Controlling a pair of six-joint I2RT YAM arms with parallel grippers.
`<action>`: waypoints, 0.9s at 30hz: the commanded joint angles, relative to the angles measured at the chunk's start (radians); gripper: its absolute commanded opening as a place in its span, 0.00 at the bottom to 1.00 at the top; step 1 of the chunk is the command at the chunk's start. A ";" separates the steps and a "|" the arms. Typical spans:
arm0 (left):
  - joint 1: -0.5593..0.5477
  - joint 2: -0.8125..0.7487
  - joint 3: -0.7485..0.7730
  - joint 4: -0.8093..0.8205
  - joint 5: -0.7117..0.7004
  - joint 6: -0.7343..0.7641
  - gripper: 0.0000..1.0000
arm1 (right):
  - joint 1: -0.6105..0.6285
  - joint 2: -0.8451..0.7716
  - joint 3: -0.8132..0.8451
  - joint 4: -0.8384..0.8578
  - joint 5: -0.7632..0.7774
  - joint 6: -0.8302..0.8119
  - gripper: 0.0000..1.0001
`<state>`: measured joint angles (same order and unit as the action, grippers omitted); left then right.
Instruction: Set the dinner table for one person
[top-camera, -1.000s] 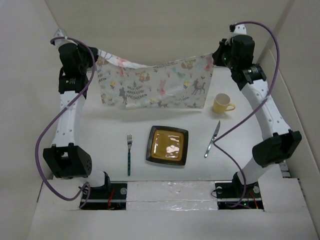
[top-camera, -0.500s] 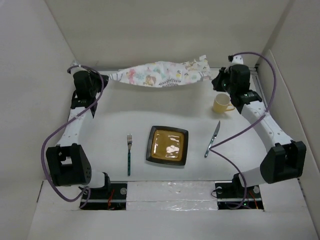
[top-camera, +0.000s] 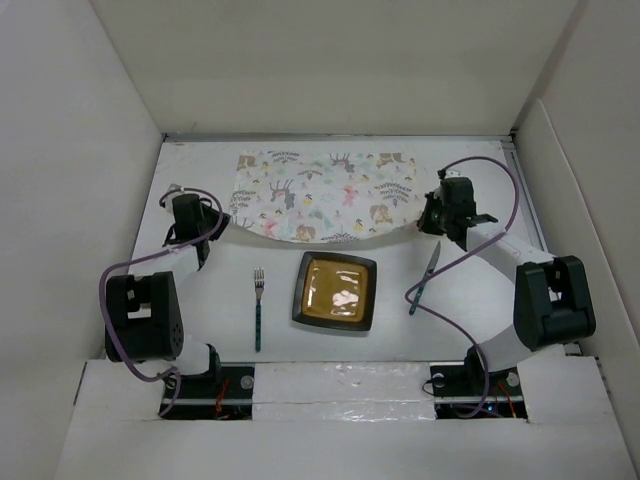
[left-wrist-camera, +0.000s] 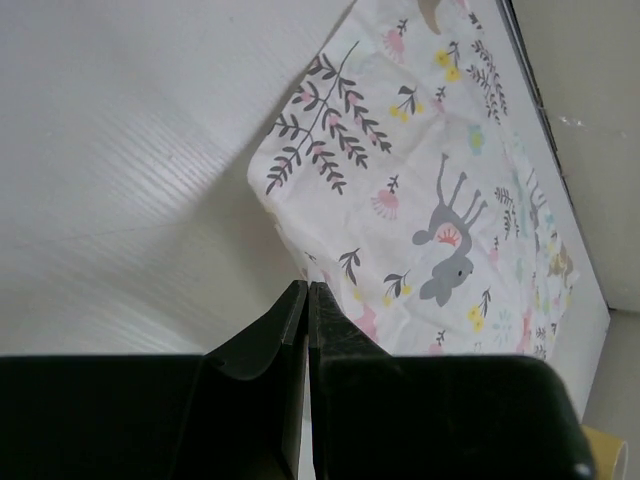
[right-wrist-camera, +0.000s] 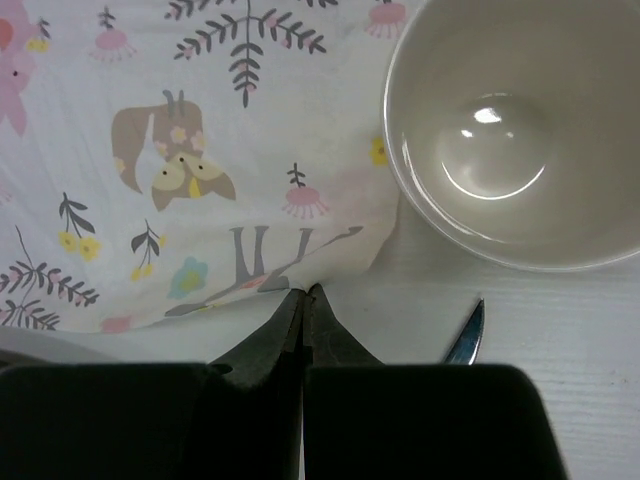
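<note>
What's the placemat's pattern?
White placemat printed with small animals, leaves and flowers; clearest in the left wrist view.

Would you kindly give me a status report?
Jaws shut: left gripper and right gripper pinching placemat at its near corners. Placemat spread across far side of dinner table. Right corner crowded by mug; plate close by.

Plain white panel walls (top-camera: 340, 60)

No text, label, brand, number or sign can be read anywhere. The placemat (top-camera: 325, 195) at the far edge of the desk (top-camera: 225, 320) carries only printed animals, flowers and leafy sprigs, with no lettering among them.
</note>
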<state>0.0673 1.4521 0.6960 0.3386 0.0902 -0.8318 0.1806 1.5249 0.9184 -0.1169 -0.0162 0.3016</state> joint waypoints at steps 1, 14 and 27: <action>0.005 -0.002 -0.047 0.082 -0.024 -0.016 0.00 | -0.012 0.006 -0.044 0.080 -0.001 0.014 0.00; 0.005 -0.128 -0.236 0.089 -0.081 -0.027 0.00 | -0.050 -0.084 -0.199 0.128 -0.027 0.042 0.00; 0.005 -0.239 -0.257 0.008 -0.129 0.014 0.13 | -0.059 -0.143 -0.245 0.094 -0.024 0.047 0.25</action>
<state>0.0673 1.2289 0.4313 0.3687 -0.0265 -0.8379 0.1303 1.4071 0.6731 -0.0429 -0.0452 0.3477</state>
